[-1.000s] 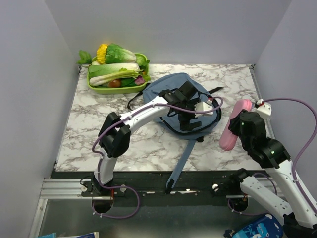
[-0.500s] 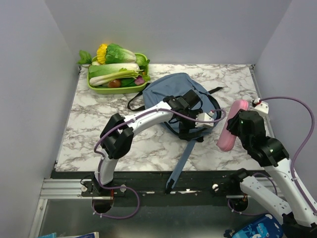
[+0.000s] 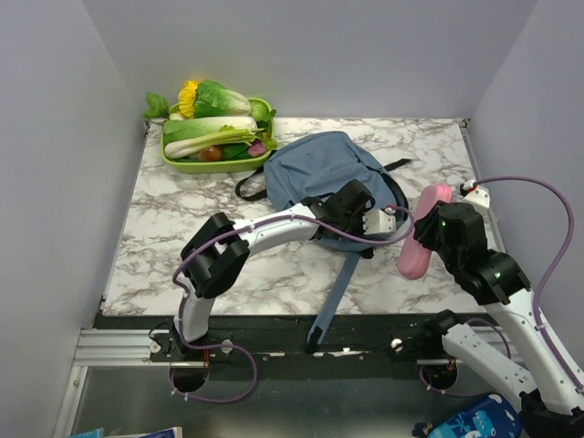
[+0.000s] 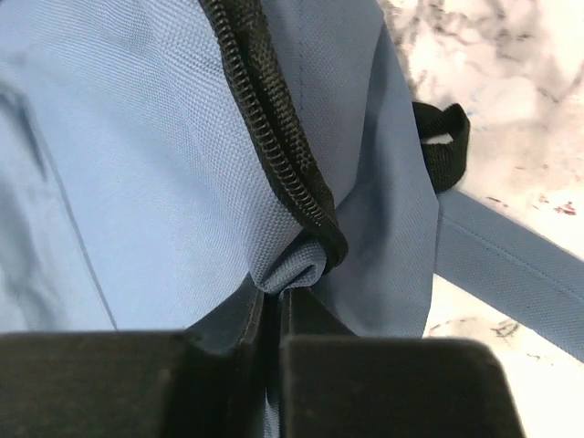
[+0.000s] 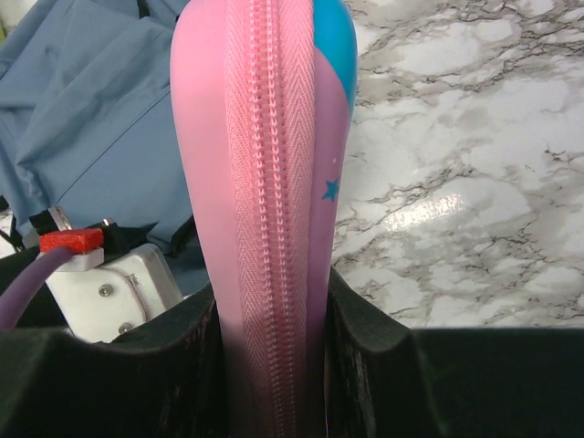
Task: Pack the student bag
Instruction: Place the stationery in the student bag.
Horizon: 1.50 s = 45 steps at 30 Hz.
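Note:
The student bag (image 3: 315, 169), dusty blue with black straps, lies flat at the back middle of the marble table. My left gripper (image 3: 347, 235) is at the bag's near right edge. In the left wrist view, my left gripper (image 4: 274, 306) is shut on a fold of the student bag (image 4: 137, 164) just below the black zipper (image 4: 274, 137). My right gripper (image 3: 424, 239) hovers to the right of the bag, shut on a pink pencil case (image 3: 415, 257) that points up and away. In the right wrist view, the pencil case (image 5: 265, 137) stands zipper-up between the jaws of my right gripper (image 5: 269, 292).
A green tray (image 3: 260, 164) of vegetables sits at the back left. A long blue strap (image 3: 333, 292) runs from the bag to the front edge of the table. A black loop (image 4: 443, 146) lies beside it. Grey walls close in on the left, the right and the back.
My left gripper slid to the bag's near right edge, came down and closed on the fabric by the zipper. My right arm drifted slightly left with the pencil case.

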Motion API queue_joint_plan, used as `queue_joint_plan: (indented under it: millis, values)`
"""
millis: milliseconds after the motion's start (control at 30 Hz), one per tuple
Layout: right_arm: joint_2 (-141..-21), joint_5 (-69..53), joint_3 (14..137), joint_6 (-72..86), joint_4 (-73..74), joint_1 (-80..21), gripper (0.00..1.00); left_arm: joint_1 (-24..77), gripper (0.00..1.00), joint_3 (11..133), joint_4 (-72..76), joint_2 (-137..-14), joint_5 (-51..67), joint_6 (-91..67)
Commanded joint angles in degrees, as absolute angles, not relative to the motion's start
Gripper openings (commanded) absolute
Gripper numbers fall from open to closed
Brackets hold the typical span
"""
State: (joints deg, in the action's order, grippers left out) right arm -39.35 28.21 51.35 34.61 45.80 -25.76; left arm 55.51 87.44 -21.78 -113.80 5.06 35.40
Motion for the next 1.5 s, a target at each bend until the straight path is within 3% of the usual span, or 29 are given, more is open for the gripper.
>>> queue_joint_plan:
  millis: [0, 500, 967, 1067, 1133, 1167, 1367, 1467]
  values:
    - [-38.8, 26.7, 51.2, 35.0, 43.4, -25.4, 0.15, 54.7, 0.0, 90.4, -19.8, -110.5, -0.6, 34.9]
    - [-43.6, 20.7, 48.2, 36.8, 37.0, -25.4, 0.13, 48.6, 0.0, 110.2, -41.5, -108.5, 12.7, 24.8]
    - [-45.3, 18.8, 45.3, 37.0, 34.5, -25.4, 0.12, 48.3, 0.14, 110.4, -53.1, -112.1, 28.9, 28.8]
    - [-44.3, 18.7, 44.4, 37.1, 34.6, -25.4, 0.12, 48.3, 0.2, 112.2, -56.5, -113.4, 32.5, 30.2]
    - [-43.9, 18.6, 43.7, 37.4, 34.6, -25.4, 0.12, 48.3, 0.28, 113.0, -57.5, -113.9, 33.6, 30.8]
    - [-43.7, 18.6, 43.4, 37.4, 34.6, -25.4, 0.12, 48.3, 0.38, 113.3, -57.8, -113.9, 34.7, 31.1]
    - [-43.8, 17.9, 42.4, 38.1, 34.5, -25.4, 0.11, 48.3, 0.39, 115.7, -56.3, -115.0, 33.7, 29.2]
    - [-43.6, 17.8, 42.4, 38.2, 34.5, -25.4, 0.11, 48.2, 0.34, 116.5, -54.1, -115.4, 31.6, 27.3]
